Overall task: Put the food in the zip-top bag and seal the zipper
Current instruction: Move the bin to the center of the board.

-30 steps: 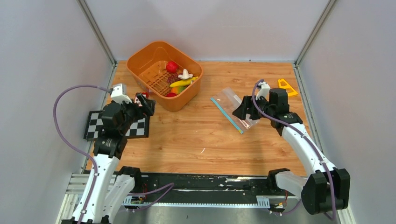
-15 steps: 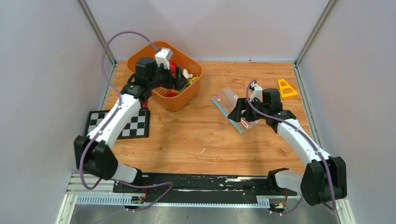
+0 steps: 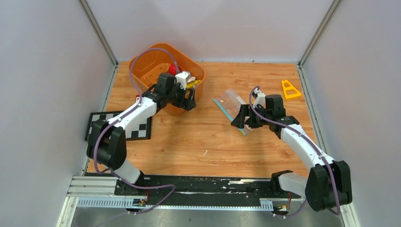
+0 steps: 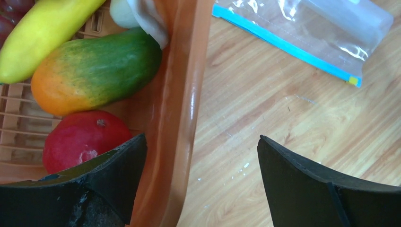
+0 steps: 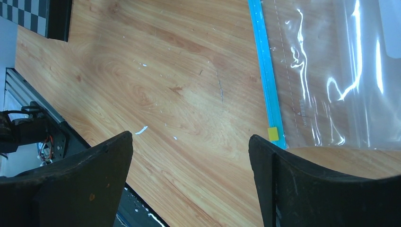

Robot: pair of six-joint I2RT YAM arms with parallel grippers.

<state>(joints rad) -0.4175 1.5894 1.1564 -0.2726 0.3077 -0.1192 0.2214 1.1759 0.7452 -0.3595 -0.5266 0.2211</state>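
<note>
The food lies in the orange basket (image 4: pixel 177 94): a yellow banana (image 4: pixel 47 33), a green and orange fruit (image 4: pixel 94 71), a red round fruit (image 4: pixel 80 139) and a white piece (image 4: pixel 142 14). My left gripper (image 4: pixel 201 156) is open and empty, with one finger inside the basket and one outside its right wall (image 3: pixel 189 100). The clear zip-top bag (image 3: pixel 234 100) lies flat on the table, and its teal zipper (image 5: pixel 265 71) faces the basket. My right gripper (image 5: pixel 189 146) is open and empty, low over the table at the zipper's near end (image 3: pixel 242 122).
A checkerboard mat (image 3: pixel 97 125) lies at the left edge. A yellow triangular piece (image 3: pixel 289 88) lies at the back right. Grey walls close in the sides and back. A metal rail (image 3: pixel 189 187) runs along the front edge.
My left arm swung from over the checkerboard mat up to the basket, then came down at its right front wall. My right gripper shifted a little left and nearer along the bag.
</note>
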